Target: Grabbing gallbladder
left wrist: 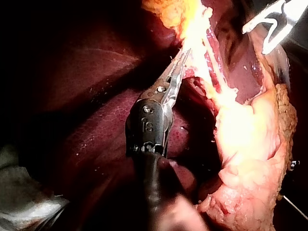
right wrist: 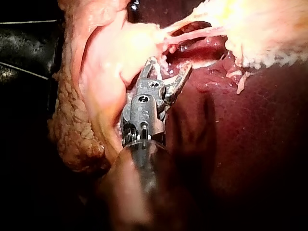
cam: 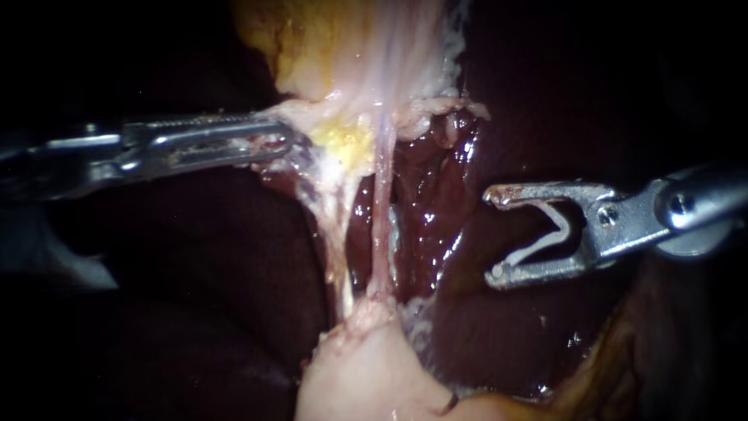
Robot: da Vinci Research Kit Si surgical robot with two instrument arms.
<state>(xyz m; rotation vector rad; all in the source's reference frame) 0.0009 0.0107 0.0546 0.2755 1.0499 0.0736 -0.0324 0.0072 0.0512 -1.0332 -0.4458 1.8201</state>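
The pale yellowish gallbladder (cam: pixel 343 47) hangs at the top of the endoscope view. My left instrument (cam: pixel 290 140) comes in from the left, its long jaws shut on the gallbladder's lower edge beside a yellow fatty patch (cam: pixel 343 142). From there a thin pink tube (cam: pixel 380 218) runs taut down to a pale pink tissue mass (cam: pixel 366 366). My right instrument (cam: pixel 493 235) stands to the right of the tube, clear of it. Its jaws are wide apart with a white V-shaped clip (cam: pixel 555 238) seated between them. The left wrist view shows the left instrument (left wrist: pixel 182 60) gripping the bright tissue.
Dark red liver (cam: pixel 499 335) surrounds the field, with a wet raw bed (cam: pixel 428 203) behind the tube. A whitish strand (cam: pixel 336 226) runs left of the tube. In the right wrist view, my right instrument (right wrist: pixel 168 65) sits beside a large pale smooth mass (right wrist: pixel 82 120).
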